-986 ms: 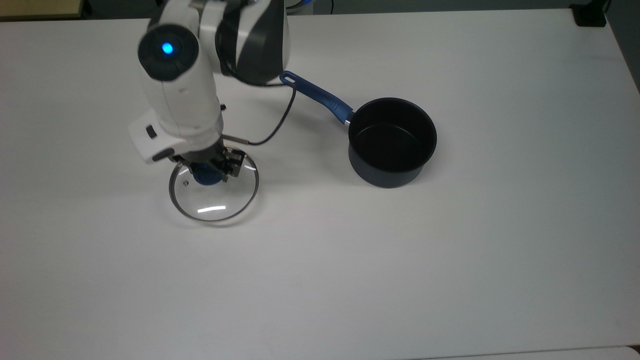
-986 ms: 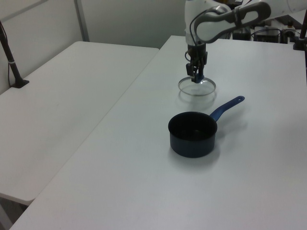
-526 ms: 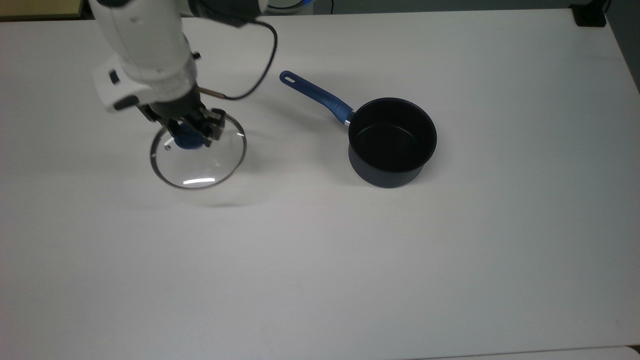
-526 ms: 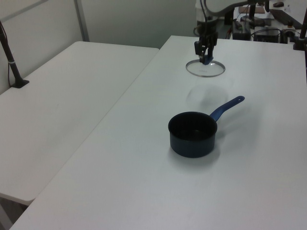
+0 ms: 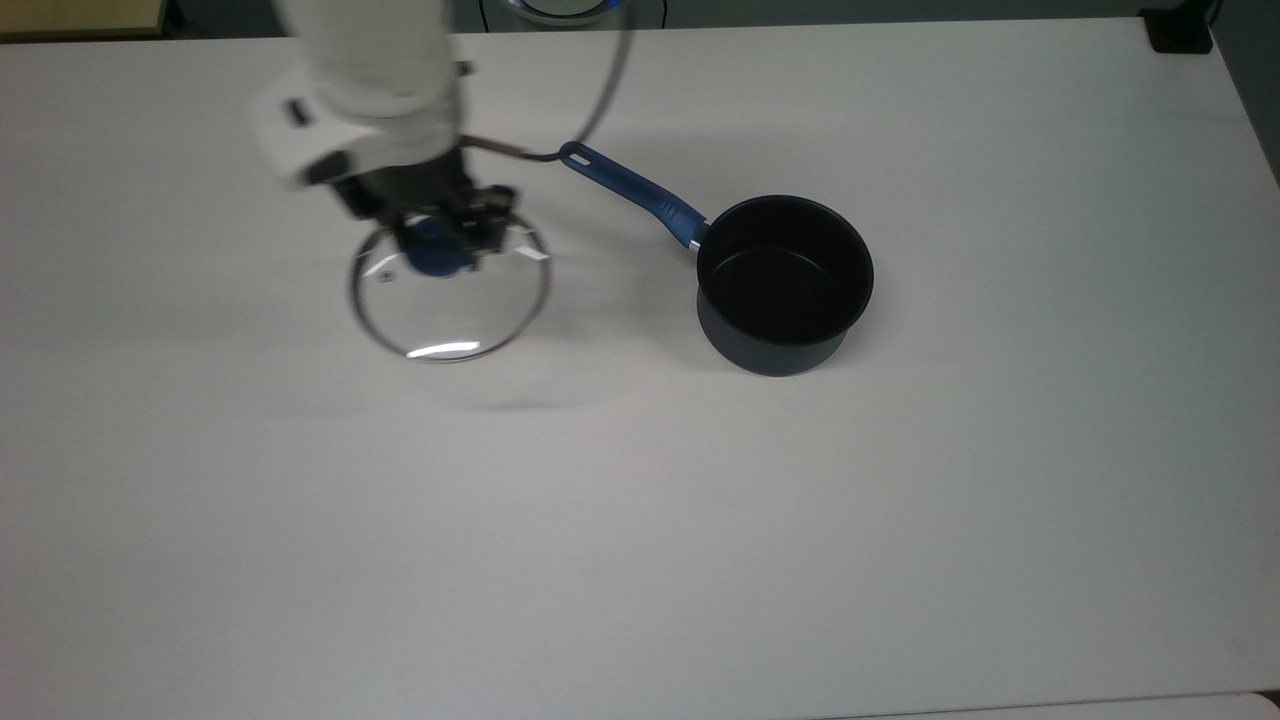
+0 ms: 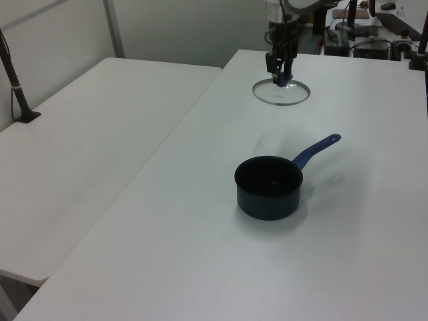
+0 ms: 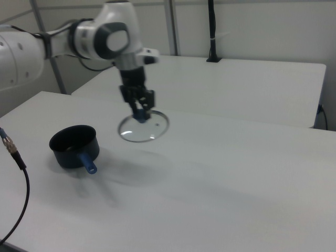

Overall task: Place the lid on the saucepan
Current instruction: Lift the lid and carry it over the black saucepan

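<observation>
My gripper (image 5: 437,243) is clamped on the blue knob of the lid (image 5: 450,300); since 1 second ago I have raised the lid off the table (image 5: 900,520), and in the last half second it has swung toward the top view's right; so the carry has begun, I judge. The saucepan (image 5: 785,285) sits open, well apart to the top view's right. My arm reaches down steeply, wrist above the knob, the lid hanging roughly level (image 7: 143,127).
</observation>
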`<state>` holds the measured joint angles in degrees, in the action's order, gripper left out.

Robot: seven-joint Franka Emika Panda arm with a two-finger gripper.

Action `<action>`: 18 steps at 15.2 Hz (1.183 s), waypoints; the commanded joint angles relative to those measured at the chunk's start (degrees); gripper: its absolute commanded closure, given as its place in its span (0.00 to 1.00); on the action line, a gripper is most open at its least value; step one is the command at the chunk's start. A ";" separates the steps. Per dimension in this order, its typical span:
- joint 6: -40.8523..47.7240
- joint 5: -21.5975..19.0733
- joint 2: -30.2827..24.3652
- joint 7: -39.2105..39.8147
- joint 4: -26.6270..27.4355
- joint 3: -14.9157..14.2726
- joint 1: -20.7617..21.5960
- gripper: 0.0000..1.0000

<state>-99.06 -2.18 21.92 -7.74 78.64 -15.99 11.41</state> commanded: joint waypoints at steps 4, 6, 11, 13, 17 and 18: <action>5.64 -0.98 0.14 -8.32 -3.14 -2.38 15.38 0.64; 4.85 -0.98 1.11 -11.67 -3.23 -1.94 17.76 0.64; 4.76 -0.72 3.13 -16.77 -3.49 3.41 20.49 0.64; 3.19 -0.45 4.01 -18.97 -3.06 4.12 22.85 0.64; -0.68 1.39 7.17 -22.85 -2.97 4.12 24.36 0.64; -0.69 1.48 7.52 -22.76 -2.97 4.12 24.10 0.64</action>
<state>-98.28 -1.58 28.63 -29.55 76.39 -11.60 35.82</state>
